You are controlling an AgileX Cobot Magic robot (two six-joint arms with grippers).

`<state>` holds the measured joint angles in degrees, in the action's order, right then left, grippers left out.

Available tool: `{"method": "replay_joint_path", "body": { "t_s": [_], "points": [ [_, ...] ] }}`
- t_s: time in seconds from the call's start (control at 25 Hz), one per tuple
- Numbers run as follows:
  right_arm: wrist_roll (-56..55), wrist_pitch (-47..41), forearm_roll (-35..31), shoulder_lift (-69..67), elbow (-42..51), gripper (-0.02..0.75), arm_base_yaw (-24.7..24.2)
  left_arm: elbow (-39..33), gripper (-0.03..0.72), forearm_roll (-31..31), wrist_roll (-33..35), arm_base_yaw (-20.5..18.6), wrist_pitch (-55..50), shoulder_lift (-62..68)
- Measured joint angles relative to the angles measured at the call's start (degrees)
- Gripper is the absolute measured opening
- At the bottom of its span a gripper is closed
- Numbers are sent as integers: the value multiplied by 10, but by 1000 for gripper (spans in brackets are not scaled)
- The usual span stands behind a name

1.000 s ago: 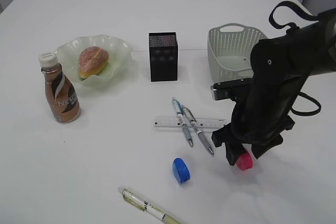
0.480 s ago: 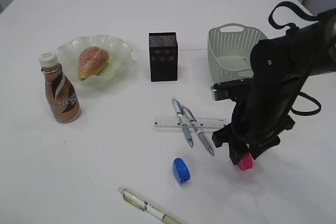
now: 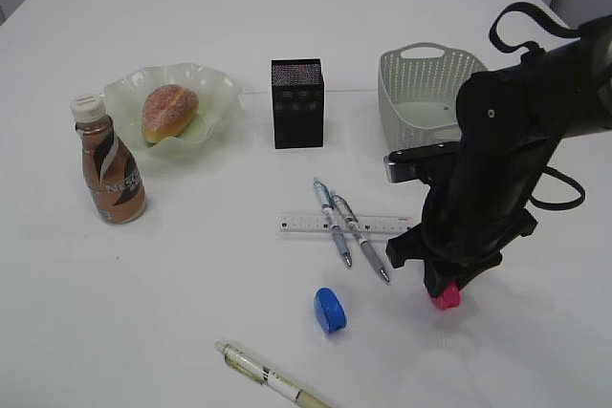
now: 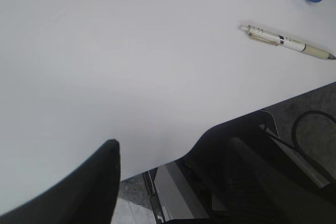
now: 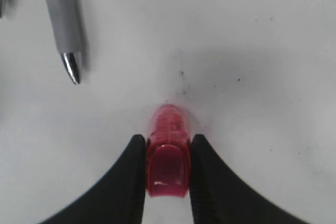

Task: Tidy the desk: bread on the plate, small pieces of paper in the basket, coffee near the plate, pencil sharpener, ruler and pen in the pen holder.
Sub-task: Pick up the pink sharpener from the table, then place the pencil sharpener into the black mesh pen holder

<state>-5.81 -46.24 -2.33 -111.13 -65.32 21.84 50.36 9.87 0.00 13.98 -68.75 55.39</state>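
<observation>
**Right gripper clamps the pink sharpener; most of the desk still to tidy**

The right gripper [image 5: 167,169] is down on the white desk [image 3: 191,284] toward its right front, its two black fingers [image 5: 131,171] pressed against both sides of the small translucent pink pencil sharpener [image 5: 168,150], which sits on the surface, not yet lifted. The left gripper [image 4: 152,182] hangs over the front edge of the desk with its fingers apart and nothing between them.

Done, as far as I can judge: the sugared bread roll [image 3: 169,112] lies on the pale green wavy-edged plate [image 3: 220,93] near the back left, and the brown coffee bottle with a white cap [image 3: 108,164] stands just beside that plate.

Left: the black mesh pen holder [image 3: 297,102] at mid-back has received none of the loose items I can see. The clear ruler [image 3: 311,225] and two grey-blue pens [image 3: 346,231] lie crossed in the middle, a round blue pencil sharpener [image 3: 329,310] lies nearer the front, and a white-and-cream pen [image 4: 286,43] sits by the front edge. The white perforated basket [image 3: 402,93] stands at back right; I see no paper scraps.
</observation>
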Motion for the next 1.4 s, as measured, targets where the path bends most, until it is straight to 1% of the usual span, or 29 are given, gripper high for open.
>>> {"method": "replay_joint_path", "body": {
  "t_s": [0.2,0.28,0.64,0.84,1.0,1.08,1.24,1.4],
  "points": [
    [0,0,10,0,-1,184,0,0,455,0,0,0,0,0],
    [0,-12,14,0,-10,183,0,0,452,0,0,0,0,0],
    [1,-162,15,0,-128,183,0,0,445,0,0,0,-7,0],
    [20,-178,10,0,-185,183,0,0,442,3,0,0,-7,0],
    [58,-148,-19,-3,-233,183,0,0,429,20,-4,0,-7,0],
    [87,-114,-41,-4,-259,183,0,0,428,22,-4,0,-7,0],
    [127,-25,-74,-6,-294,183,0,0,428,22,-4,0,-7,0],
    [135,72,-77,-8,-300,183,0,0,428,22,-4,0,-7,0]
  ]
}}
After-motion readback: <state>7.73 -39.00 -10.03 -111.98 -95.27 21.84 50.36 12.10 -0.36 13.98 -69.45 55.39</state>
